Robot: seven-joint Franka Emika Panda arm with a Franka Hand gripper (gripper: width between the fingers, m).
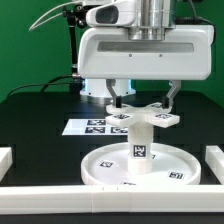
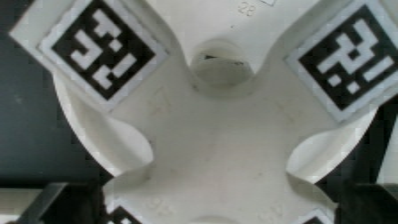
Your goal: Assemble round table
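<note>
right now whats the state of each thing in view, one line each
round disc: lying flat on the table, rim up
leg: upright at the middle of the disc
cross-shaped foot piece: sitting level on top of the leg; whether it is fully seated cannot be told
gripper: just above the foot piece, fingers apart, holding nothing
marker board: flat on the table behind the disc

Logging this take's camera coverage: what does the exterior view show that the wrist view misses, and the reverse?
Only the exterior view shows the round disc with the leg standing upright on it, the marker board and the white blocks. Only the wrist view shows the centre of the cross-shaped foot piece close up. Both show that foot piece and its tags.
</note>
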